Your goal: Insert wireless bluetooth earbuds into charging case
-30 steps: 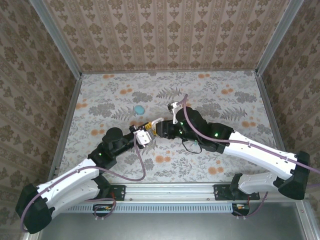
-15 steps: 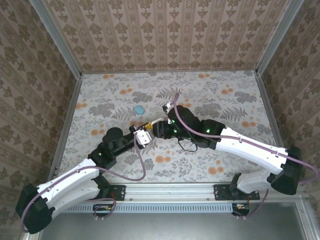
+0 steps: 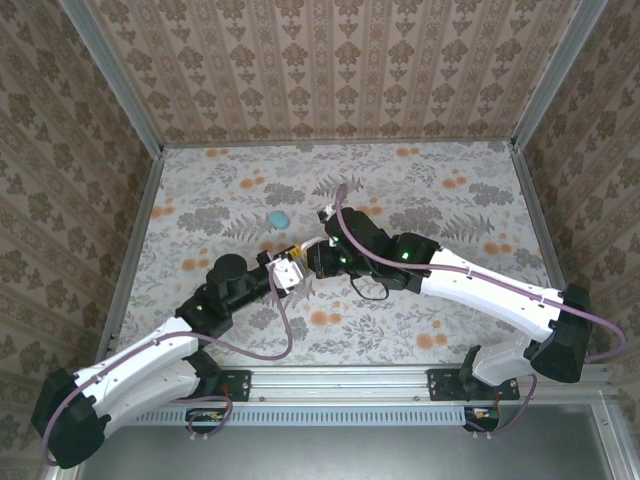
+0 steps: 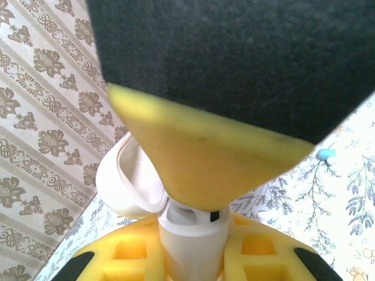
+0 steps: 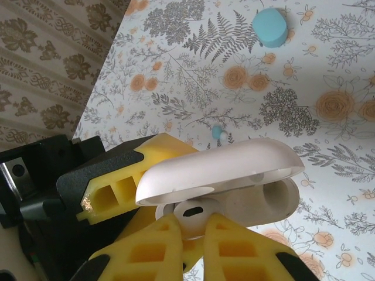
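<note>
Pinches a white earbud (image 5: 187, 213) in the right pincer (image 5: 190, 225), tips pressed together on it, at the mouth of the open white case (image 5: 246, 175); clamps that case in the left pincer (image 4: 190, 257), lid tipped back; with a small teal earbud (image 5: 218, 132) loose on the desk (image 5: 328, 146) just beyond, a bigger teal piece (image 5: 269, 26) farther off

Left wrist view: the right gripper's finger (image 4: 205, 158), close and blurred, covers the case (image 4: 126, 184) from above and hides its sockets. Right wrist view: at the case's near socket, a white earbud (image 5: 188, 212) is mostly hidden between that gripper's fingers (image 5: 155, 246). Beyond the case, a teal earbud (image 5: 218, 132) is too small to make out.
</note>
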